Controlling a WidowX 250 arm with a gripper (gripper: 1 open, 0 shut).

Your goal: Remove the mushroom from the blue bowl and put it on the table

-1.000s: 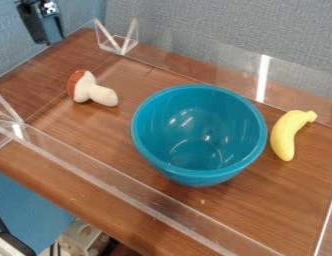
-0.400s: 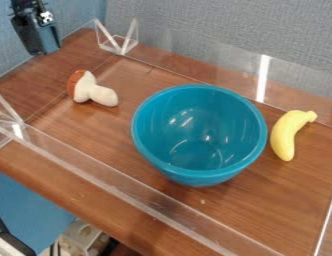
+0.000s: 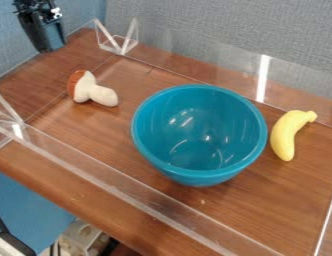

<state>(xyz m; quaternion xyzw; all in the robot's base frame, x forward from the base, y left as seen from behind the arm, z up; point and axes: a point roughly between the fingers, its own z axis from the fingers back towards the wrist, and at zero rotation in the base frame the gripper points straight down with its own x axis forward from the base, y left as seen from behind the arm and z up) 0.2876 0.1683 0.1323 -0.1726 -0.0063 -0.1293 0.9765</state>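
The table (image 3: 75,125) carries the mushroom (image 3: 91,91), blue bowl (image 3: 198,134) and banana (image 3: 289,133).

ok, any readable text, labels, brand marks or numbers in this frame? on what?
None readable.
The mushroom, blue bowl, banana and table show no print or markings.
The gripper at the top left is dark and too blurred to show any label.

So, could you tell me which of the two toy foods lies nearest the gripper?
The mushroom, left of the blue bowl; the banana lies beyond it.
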